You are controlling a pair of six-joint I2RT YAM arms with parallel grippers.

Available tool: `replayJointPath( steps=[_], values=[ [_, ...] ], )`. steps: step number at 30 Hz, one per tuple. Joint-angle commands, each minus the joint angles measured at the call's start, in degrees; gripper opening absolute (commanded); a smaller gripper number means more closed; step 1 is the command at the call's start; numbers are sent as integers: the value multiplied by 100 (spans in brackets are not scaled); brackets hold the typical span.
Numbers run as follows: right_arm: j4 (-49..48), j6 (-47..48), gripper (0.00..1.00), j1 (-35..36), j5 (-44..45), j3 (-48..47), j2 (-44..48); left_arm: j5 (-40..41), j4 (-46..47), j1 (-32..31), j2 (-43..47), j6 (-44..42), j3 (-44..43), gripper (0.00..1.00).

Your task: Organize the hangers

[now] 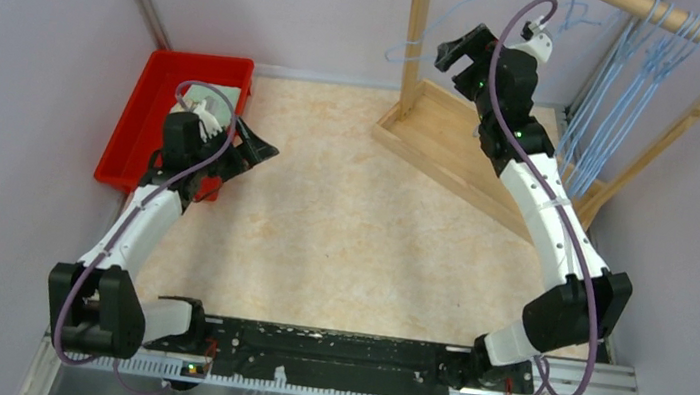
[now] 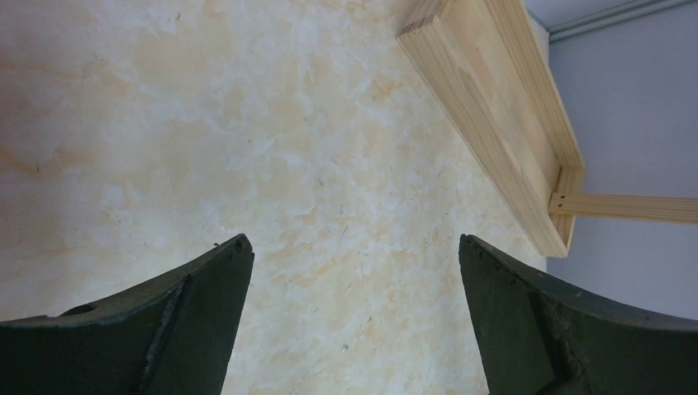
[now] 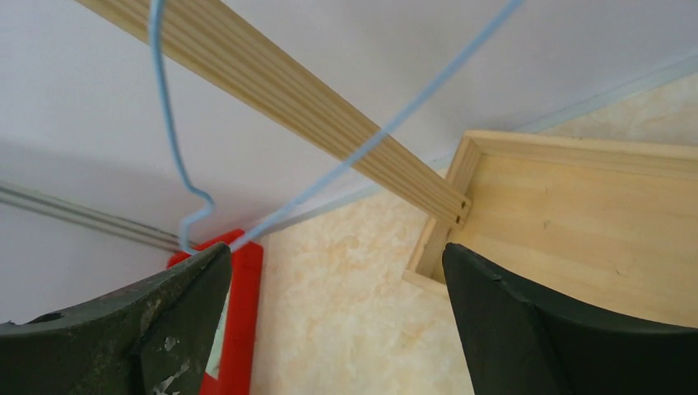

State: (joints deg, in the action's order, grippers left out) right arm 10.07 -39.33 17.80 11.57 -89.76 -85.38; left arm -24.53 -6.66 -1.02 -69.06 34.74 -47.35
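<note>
1. The right gripper [image 3: 337, 255], jaws wide and holding nothing, sits just beside one thin light-blue wire hanger [image 3: 158, 82] by the left upright of the pale wooden rack [image 1: 439, 133]. A careless pull-back could snag the wire.
2. Where its hook rests is out of view, so it could slip. The other light-blue hangers [image 1: 644, 67] hang bunched at the far right.
3. The left gripper [image 2: 354, 247], jaws wide and empty, hovers near the red plastic tray [image 1: 155, 68].

Left wrist feed, my notes: left gripper [image 2: 354, 247] aimed at the table, its two dark fingers [image 2: 189, 321] spread wide. Cream marbled tabletop [image 2: 206, 123] beyond the tips. Pale wooden rack base [image 2: 502, 107] ahead of the right finger, lilac wall [image 2: 634, 99] behind it.
</note>
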Motion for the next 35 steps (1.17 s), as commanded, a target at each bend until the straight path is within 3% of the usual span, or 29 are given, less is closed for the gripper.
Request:
replayJointPath(
  steps=[1, 9, 14, 20, 26, 35],
  values=[
    [143, 307, 99, 104, -64, 353, 771, 28, -309, -125, -212, -481, -209, 100],
    [1033, 1533, 99, 1167, 402, 855, 1178, 767, -757, -837, -504, -1058, -337, 100],
    [1410, 2022, 99, 1739, 231, 1431, 1361, 1053, -865, -1338, -699, -1232, -421, 100],
    [1320, 2144, 99, 1822, -74, 2436, 1976, 1246, -874, -1506, -730, -1560, -445, 100],
    [1333, 2335, 99, 1824, 363, 3213, 2581, 1268, -902, -1515, -858, -1679, -503, 100],
    [1479, 2549, 99, 1824, 707, 3688, 2777, 1282, -821, -1524, -964, -1787, -566, 100]
  ],
)
